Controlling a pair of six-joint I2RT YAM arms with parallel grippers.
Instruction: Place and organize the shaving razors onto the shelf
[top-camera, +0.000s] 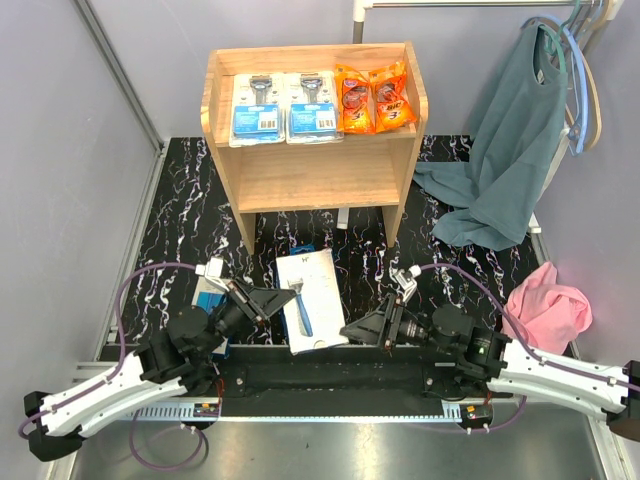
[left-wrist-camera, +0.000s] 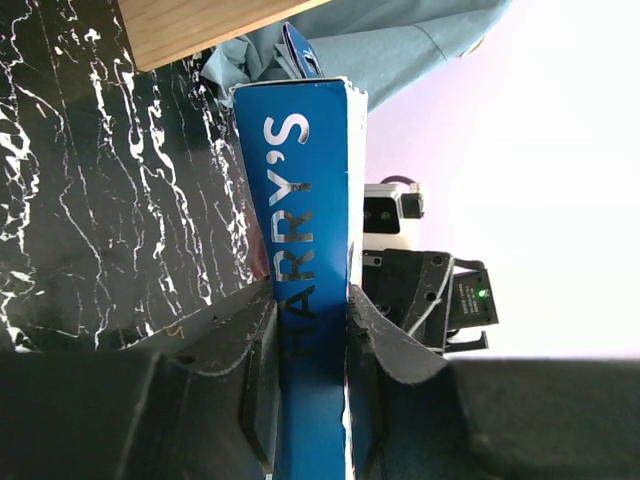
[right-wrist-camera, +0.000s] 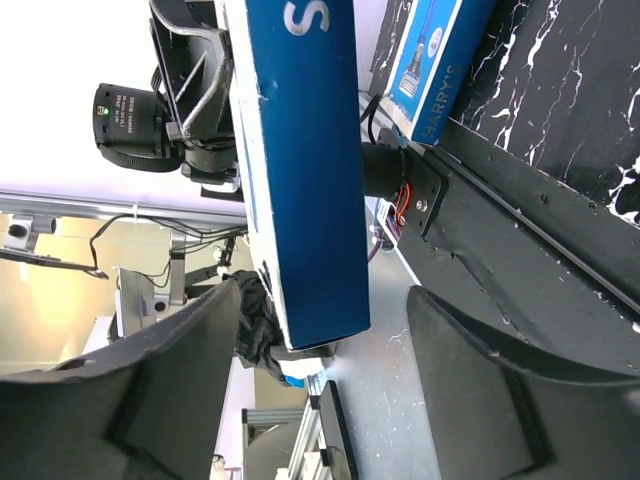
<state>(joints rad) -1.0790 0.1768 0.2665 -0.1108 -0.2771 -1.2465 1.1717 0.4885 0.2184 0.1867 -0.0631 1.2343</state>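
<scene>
The left gripper (left-wrist-camera: 310, 305) pinches the Harry's razor box (left-wrist-camera: 295, 180) by its thin edge, likely bound for the shelf (top-camera: 310, 180). The right gripper (right-wrist-camera: 328, 330) is wide open, empty.

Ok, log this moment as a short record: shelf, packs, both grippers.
shelf top tier: two blue blister packs, then two orange packets, in a row
left gripper: shut on Harry's box, gripping its broad faces
right gripper: open, fingers either side of that box's end
second Harry's box: on the table by the left arm
</scene>
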